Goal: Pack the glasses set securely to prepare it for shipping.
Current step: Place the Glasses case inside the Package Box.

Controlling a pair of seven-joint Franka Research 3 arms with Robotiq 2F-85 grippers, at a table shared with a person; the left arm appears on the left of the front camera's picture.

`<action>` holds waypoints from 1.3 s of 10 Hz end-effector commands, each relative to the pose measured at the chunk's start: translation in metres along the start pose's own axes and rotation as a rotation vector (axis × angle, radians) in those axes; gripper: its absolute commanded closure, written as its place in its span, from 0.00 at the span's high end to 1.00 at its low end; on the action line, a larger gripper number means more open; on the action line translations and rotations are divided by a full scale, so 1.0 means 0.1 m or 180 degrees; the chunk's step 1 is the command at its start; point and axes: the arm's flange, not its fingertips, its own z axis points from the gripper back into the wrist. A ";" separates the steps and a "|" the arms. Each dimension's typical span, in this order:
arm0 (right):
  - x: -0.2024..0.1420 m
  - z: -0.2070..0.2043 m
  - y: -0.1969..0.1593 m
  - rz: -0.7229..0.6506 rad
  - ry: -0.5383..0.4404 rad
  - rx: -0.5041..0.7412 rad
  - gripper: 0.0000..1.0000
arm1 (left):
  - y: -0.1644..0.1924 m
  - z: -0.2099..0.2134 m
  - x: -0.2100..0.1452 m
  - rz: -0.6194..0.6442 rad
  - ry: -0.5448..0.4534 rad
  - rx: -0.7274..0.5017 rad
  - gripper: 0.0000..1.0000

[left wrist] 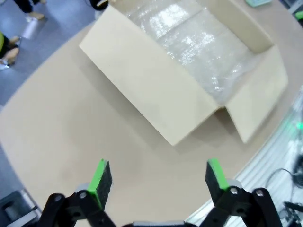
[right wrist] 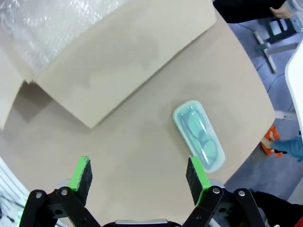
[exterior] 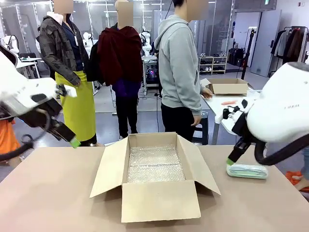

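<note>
Our left end effector hangs wide and empty above the table at nine o'clock of the open cardboard box, which is lined with bubble wrap. At the box's three o'clock we see the mint-green case lying flat on the table, our right end effector wide and empty well above it.

We look from between the arms across the table and open box, while both wrist cameras look down on that box, the right also sharing the mint-green case.
</note>
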 end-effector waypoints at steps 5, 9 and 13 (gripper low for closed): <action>-0.04 0.10 -0.24 0.0175 0.0085 0.0096 1.00 | -0.04 0.33 -0.09 -0.0005 -0.0065 -0.0046 1.00; 0.09 0.23 -0.40 0.0774 0.0751 0.0286 1.00 | -0.04 0.33 -0.09 -0.0005 -0.0065 -0.0046 1.00; -0.05 -0.01 -1.03 0.1851 0.0870 0.0773 1.00 | -0.04 0.33 -0.09 -0.0005 -0.0065 -0.0046 1.00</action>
